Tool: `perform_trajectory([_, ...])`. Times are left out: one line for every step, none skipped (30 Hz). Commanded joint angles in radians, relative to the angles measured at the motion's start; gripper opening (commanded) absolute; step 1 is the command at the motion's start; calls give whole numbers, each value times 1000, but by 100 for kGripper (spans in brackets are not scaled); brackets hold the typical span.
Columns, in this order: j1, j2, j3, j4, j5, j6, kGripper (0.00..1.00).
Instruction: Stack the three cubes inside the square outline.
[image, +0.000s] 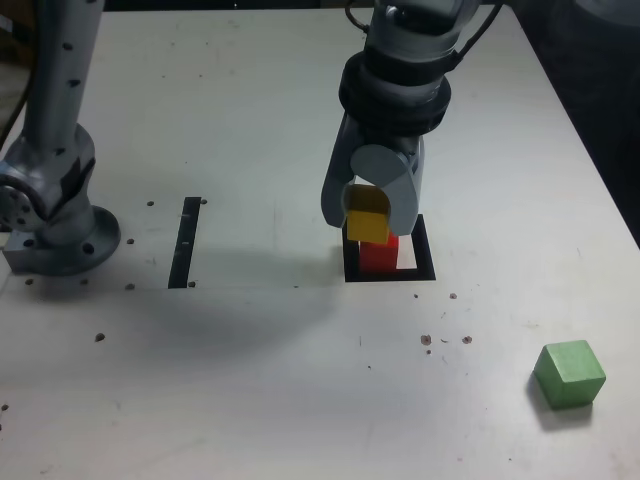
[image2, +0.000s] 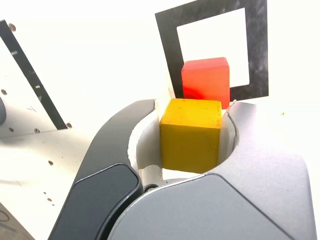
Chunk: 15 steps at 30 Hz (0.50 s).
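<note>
The jaws were clamped on the yellow cube (image2: 191, 134) — light, rigid, matte — by opposite flat faces, just above the red cube (image: 378, 252) in the square outline (image: 424, 272).

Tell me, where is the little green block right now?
In the exterior view, the small matte green cube sits alone on the white table near the lower right, well apart from the black tape square outline and the red cube there.
</note>
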<state>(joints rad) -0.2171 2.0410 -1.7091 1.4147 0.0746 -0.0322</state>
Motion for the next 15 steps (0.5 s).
perform_trajectory([-7,0,6,2,6,-7,19])
perform_trajectory([-8,1,8,1,12,-8,19])
perform_trajectory([-8,1,9,1,18,-7,19])
perform_trajectory([-7,2,10,1,25,-7,19])
perform_trajectory([-5,2,10,0,31,-5,19])
perform_trajectory([-2,2,11,0,36,-3,20])
perform_trajectory([1,3,11,-1,39,0,21])
perform_trajectory([5,4,12,-2,40,4,21])
perform_trajectory([11,5,13,-5,40,10,22])
perform_trajectory([15,6,13,-7,40,15,23])
perform_trajectory([18,8,13,-9,40,20,24])
perform_trajectory([20,10,12,-12,40,26,24])
perform_trajectory([22,13,11,-15,40,31,24])
perform_trajectory([23,16,10,-18,39,35,25])
perform_trajectory([24,19,10,-20,38,38,26])
